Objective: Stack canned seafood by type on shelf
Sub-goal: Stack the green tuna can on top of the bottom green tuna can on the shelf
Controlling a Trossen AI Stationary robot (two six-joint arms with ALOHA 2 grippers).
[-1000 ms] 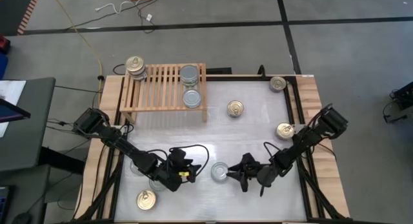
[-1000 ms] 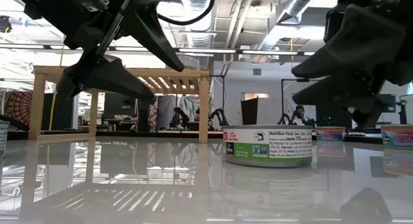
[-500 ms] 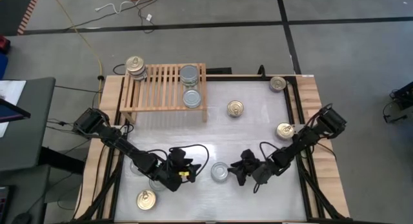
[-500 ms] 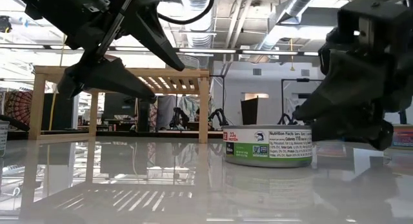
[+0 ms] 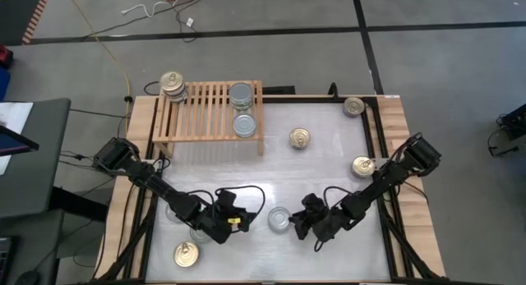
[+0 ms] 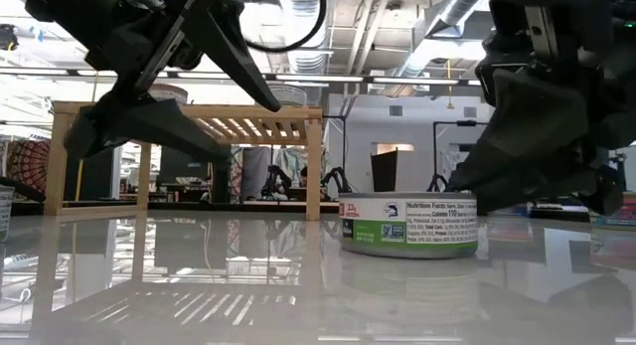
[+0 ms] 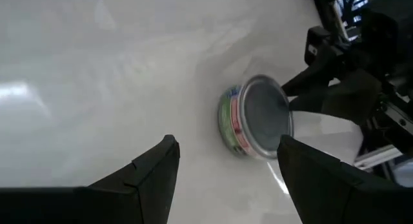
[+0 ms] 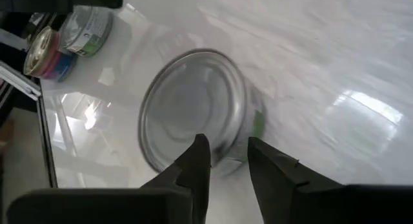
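Note:
A silver-topped can point(image 5: 279, 220) with a green label lies on the white table between my two grippers, and also shows as the can point(image 6: 409, 224), the can point(image 7: 255, 117) and the can point(image 8: 193, 108). My right gripper point(image 5: 299, 223) is right at its right side, fingers point(image 8: 193, 169) only narrowly apart at the can's edge. My left gripper point(image 5: 237, 220) waits open just left of the can, wide fingers point(image 7: 145, 179) apart from it. The wooden shelf point(image 5: 205, 112) holds a gold-topped stack point(image 5: 173, 84) at its left and two silver cans point(image 5: 241, 94) at its right.
Gold-topped cans lie loose on the table: one point(image 5: 300, 138) to the right of the shelf, one point(image 5: 354, 107) at the far right corner, one point(image 5: 362, 166) by the right arm, one point(image 5: 186, 254) near the front left. More cans point(image 8: 87, 27) sit under the left arm.
My right gripper has lowered beside the silver can and its fingers have narrowed. The can has slid slightly left. The left arm has stayed still.

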